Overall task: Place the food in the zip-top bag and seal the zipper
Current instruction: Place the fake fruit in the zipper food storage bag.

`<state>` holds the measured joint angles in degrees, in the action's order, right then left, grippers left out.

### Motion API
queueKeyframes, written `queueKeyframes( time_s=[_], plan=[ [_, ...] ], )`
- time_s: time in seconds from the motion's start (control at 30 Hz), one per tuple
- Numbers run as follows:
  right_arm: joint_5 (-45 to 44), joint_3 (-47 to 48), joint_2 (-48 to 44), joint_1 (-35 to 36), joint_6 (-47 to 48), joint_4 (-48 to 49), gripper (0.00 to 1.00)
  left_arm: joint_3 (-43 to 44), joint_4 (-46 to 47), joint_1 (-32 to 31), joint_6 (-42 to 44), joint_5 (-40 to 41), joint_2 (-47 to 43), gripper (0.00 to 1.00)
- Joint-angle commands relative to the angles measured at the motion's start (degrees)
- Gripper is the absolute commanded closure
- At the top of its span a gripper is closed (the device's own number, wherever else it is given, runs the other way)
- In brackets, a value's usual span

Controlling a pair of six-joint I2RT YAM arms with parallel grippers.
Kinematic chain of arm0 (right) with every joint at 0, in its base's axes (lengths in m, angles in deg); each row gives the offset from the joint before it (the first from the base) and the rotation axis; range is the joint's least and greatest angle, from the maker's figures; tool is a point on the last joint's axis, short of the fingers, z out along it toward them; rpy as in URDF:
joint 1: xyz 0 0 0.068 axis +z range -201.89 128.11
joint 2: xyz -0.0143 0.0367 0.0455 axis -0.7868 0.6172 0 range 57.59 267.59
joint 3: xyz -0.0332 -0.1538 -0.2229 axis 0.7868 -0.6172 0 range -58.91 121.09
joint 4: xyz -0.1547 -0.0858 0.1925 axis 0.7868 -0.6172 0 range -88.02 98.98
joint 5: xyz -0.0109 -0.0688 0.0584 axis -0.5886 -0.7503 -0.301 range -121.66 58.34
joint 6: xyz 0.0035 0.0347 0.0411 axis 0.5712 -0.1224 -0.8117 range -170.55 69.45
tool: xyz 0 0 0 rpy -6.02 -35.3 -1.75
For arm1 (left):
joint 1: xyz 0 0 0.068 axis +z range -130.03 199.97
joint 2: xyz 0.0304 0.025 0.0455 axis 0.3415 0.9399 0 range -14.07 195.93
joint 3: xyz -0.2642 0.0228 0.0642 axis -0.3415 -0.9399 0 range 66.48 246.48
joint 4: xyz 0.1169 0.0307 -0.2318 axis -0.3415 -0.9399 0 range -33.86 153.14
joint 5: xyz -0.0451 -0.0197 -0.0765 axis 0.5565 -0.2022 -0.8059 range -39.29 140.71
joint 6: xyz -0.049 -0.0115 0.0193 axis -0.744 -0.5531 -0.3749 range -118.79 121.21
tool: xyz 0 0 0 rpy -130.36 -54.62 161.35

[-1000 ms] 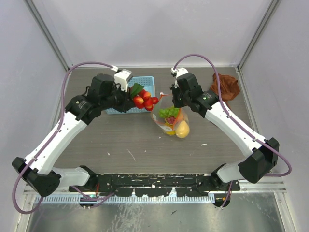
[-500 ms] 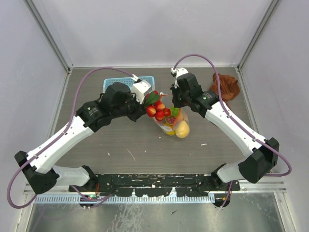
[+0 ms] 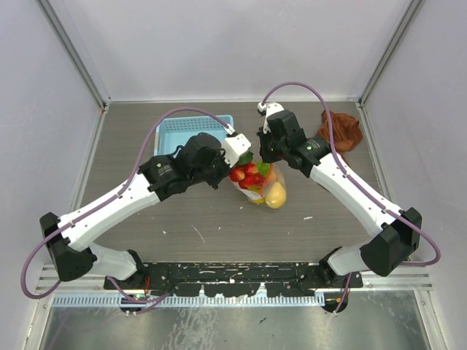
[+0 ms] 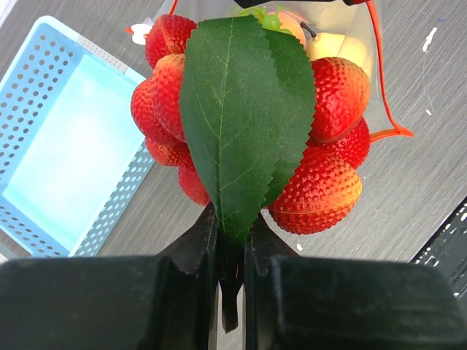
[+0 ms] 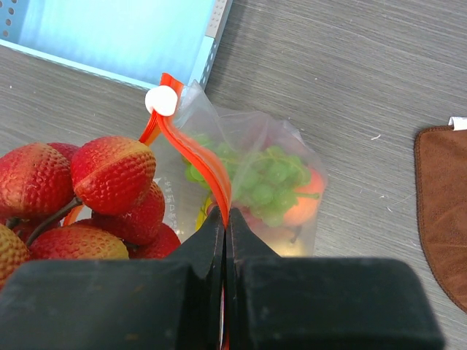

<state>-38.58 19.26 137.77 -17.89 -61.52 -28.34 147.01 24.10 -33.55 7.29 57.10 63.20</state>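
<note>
1. Two arms are working over one grey table (image 5: 365,58). It is carrying one zip-top bag (image 5: 252,135), one light-blue perforated basket (image 4: 117,204) and one rust-brown cloth (image 5: 441,211).
2. One strawberry bunch (image 4: 321,189) is hanging in the air. At least seven red, pebbled berries are showing in the left wrist view, with two overlapping green leaves (image 4: 241,124) lying across them.
3. The left gripper (image 4: 232,235) is pinching the strawberry bunch by its leaf stalk, with the jaws almost together. It is holding the berries right over the bag's mouth and touching the plastic.
4. The right gripper (image 5: 225,226) is clamping fully down on the zipper (image 5: 193,149) and holding that edge of the mouth up.
5. The bag is sitting mid-table, just right of the basket's near right corner and well left of the cloth, which is lying at the far right.
6. The bag is looking clear and crinkled. Its red-orange zipper is curving up to one small white round tab (image 5: 160,100).
7. Inside it, one cluster of green grapes (image 5: 273,179) is showing through the plastic with orange-red fruit beneath. One pale-yellow pear (image 3: 275,195) is bulging at the bag's near end.
</note>
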Motion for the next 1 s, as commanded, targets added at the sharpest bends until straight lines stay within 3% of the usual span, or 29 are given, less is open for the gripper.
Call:
queueKeyframes(
  time_s=[0.0, 0.17, 0.97],
  plan=[
    [0.5, 0.67, -0.46, -0.08, -0.83, 3.39, 1.0, 3.89, 5.26, -1.35, 2.76, 4.25, -0.37, 1.0],
    [0.63, 0.58, -0.47, -0.1, -0.82, 3.48, 1.0, 4.19, 7.1, -1.5, 2.54, 7.07, -0.46, 1.0],
    [1.88, 0.3, -1.33, -0.08, -1.01, 3.92, 1.0, -0.53, 7.67, -4.58, 8.14, 0.15, 0.4, 1.0]
  ],
)
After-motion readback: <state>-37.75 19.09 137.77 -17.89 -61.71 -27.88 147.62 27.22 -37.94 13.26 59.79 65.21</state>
